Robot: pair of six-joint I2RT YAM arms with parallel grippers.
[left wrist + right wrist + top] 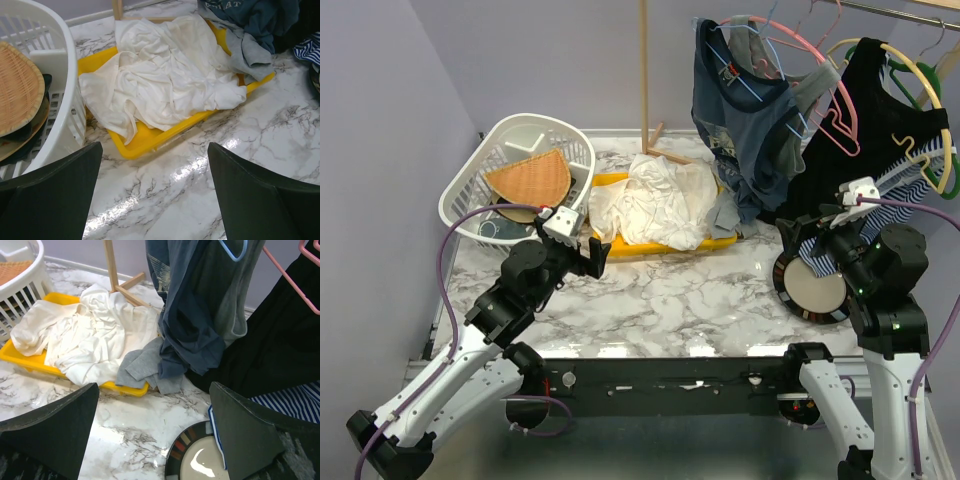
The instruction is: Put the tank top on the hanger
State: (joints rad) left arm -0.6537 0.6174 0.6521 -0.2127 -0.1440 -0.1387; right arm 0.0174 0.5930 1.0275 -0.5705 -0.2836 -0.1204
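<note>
While left gripper and right gripper are hovering spread, we are judging the limp tank top best pinched by a fold.

Lighting: bright and even, fell from overhead. Glare: white streaks lay on the glossy marble table; a highlight sat on the plate. Shadows: soft, thin, under the yellow tray. Focus: was sharp in all views; the tank top read nearly overexposed.
</note>
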